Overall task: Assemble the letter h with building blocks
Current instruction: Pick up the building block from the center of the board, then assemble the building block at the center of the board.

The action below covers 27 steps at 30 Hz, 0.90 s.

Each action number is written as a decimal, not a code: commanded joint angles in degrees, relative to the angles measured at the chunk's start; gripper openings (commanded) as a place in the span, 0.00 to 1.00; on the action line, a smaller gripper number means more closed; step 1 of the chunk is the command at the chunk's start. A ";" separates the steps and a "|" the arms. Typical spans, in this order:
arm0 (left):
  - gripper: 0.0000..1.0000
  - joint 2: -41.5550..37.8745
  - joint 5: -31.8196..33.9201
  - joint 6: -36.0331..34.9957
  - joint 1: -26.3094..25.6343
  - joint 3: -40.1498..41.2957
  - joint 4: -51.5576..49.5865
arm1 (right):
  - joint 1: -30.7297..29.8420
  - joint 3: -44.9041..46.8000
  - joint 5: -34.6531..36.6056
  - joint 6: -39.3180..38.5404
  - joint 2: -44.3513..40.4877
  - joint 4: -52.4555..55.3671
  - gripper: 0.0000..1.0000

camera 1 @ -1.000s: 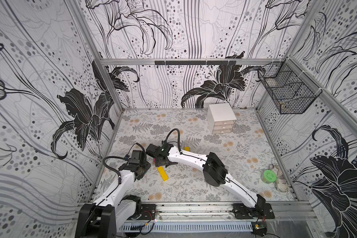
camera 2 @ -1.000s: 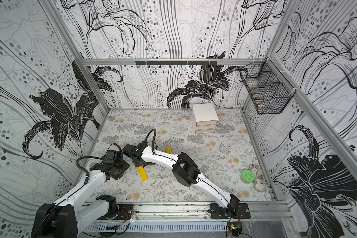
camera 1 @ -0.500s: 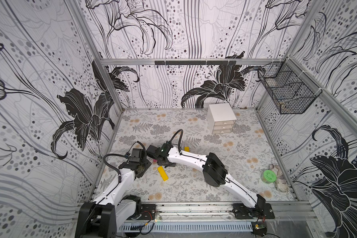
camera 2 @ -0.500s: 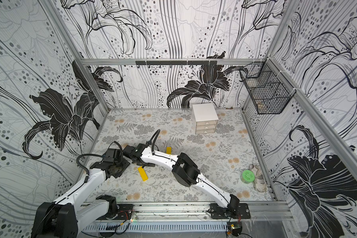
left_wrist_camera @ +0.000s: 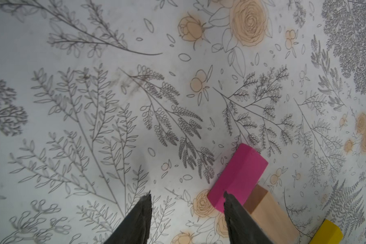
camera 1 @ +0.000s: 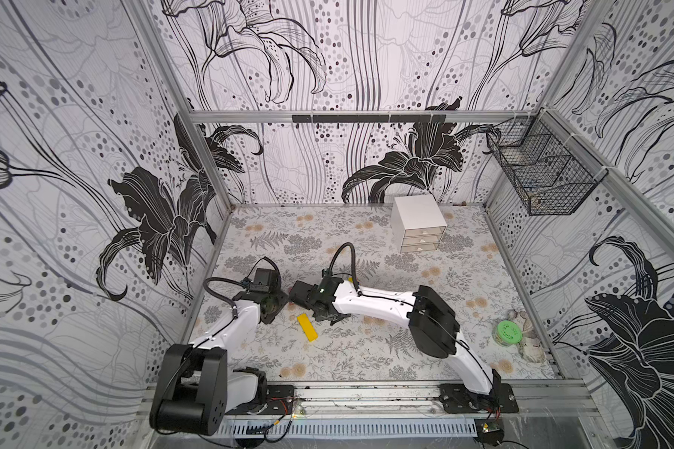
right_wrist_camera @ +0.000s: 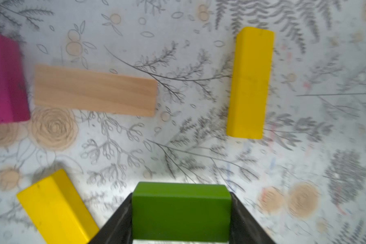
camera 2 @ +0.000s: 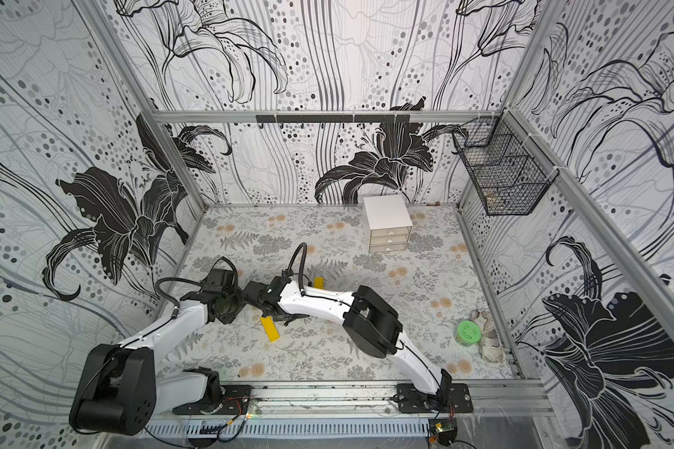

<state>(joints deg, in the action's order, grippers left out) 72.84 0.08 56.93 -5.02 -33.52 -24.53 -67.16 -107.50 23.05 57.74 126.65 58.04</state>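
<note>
My right gripper (right_wrist_camera: 181, 202) is shut on the short green block (right_wrist_camera: 181, 211), which fills the gap between its jaws just above the mat. In the right wrist view a yellow block (right_wrist_camera: 250, 82), the tan wood block (right_wrist_camera: 95, 90), the magenta block (right_wrist_camera: 5, 80) and a second yellow block (right_wrist_camera: 55, 207) lie flat and apart. My left gripper (left_wrist_camera: 187, 196) stands open with bare mat between its fingers. One finger (left_wrist_camera: 237, 213) overlaps the magenta block (left_wrist_camera: 239, 175), which lies just apart from the tan block (left_wrist_camera: 270, 215). Both top views show one yellow block (camera 1: 307, 327) (camera 2: 269, 328) beside the wrists.
A white drawer unit (camera 1: 418, 223) stands at the back. A round green lidded container (camera 1: 508, 332) and a crumpled cloth (camera 1: 530, 338) lie by the right wall. A wire basket (camera 1: 541, 171) hangs on that wall. The two wrists sit close together at the mat's left.
The right gripper's jaws have closed in on the green block. The left jaws have opened a little wider and that wrist has shifted slightly. The yellow block on the mat has not moved.
</note>
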 commanded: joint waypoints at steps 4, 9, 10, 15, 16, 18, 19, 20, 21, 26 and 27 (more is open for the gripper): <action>0.58 4.47 0.34 0.07 -3.03 -3.09 4.28 | 0.36 13.25 1.20 -1.68 -10.96 -3.25 0.13; 0.60 7.53 2.20 0.00 -5.60 -5.23 4.37 | 1.15 19.87 -2.02 -2.08 -12.82 -7.72 0.13; 0.60 8.11 2.45 0.03 -5.75 -5.35 4.45 | 1.32 20.50 -2.04 -2.22 -12.96 -8.02 0.13; 0.55 9.97 2.23 0.05 -5.98 -5.77 4.59 | 2.66 22.82 -3.04 -2.76 -12.83 -10.74 0.13; 0.55 9.67 2.16 0.02 -6.13 -5.68 4.49 | 3.14 23.64 -3.54 -2.93 -12.75 -11.80 0.13; 0.55 8.55 2.68 -0.14 -6.34 -5.44 3.72 | 3.98 24.76 -4.36 -3.18 -12.44 -13.22 0.13; 0.55 7.70 3.00 -0.24 -6.41 -5.20 3.26 | 4.45 25.34 -4.84 -3.21 -12.30 -13.96 0.13; 0.55 6.74 3.24 -0.29 -6.48 -4.84 2.72 | 4.87 26.02 -5.02 -3.38 -12.21 -14.49 0.13; 0.55 5.71 3.36 -0.35 -6.42 -4.44 2.36 | 5.21 26.41 -5.24 -3.49 -12.15 -14.85 0.13; 0.55 0.04 3.46 -0.58 -6.51 -1.95 -0.11 | 6.68 28.86 -6.73 -4.25 -12.41 -18.10 0.14; 0.55 -1.02 3.44 -0.58 -6.50 -1.43 -0.37 | 6.69 29.04 -6.92 -4.30 -12.32 -18.52 0.14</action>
<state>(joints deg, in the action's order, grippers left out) 74.24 2.17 56.97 -11.29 -36.62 -23.05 -60.53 -79.26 17.15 54.46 114.26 41.87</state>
